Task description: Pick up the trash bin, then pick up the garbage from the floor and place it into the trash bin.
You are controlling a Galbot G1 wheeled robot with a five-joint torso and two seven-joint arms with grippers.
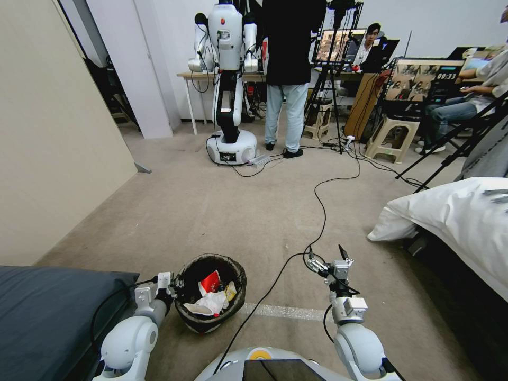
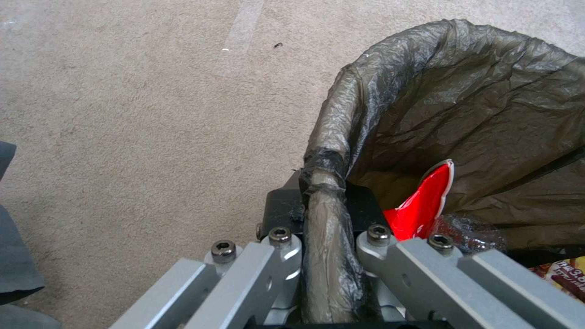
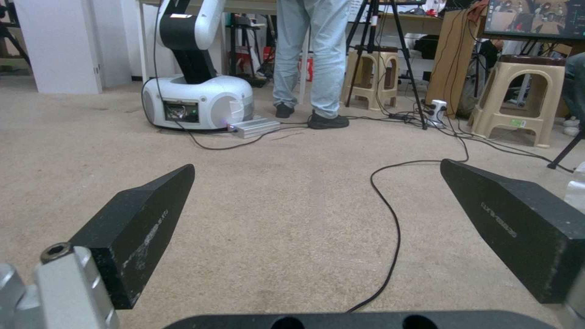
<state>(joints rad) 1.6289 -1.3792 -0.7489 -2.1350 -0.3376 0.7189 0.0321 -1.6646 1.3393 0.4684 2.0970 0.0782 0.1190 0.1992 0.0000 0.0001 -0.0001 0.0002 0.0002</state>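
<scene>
Several garbage (image 1: pixel 211 296) pieces inside trash bin (image 1: pixel 236 307)

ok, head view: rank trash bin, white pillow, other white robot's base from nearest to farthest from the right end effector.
1. trash bin: on the floor to the left of the open right end effector; the left end effector clamps its rim.
2. white pillow: farther off, to the right and ahead.
3. other robot's base: farthest, across the carpet, ahead-left.
</scene>
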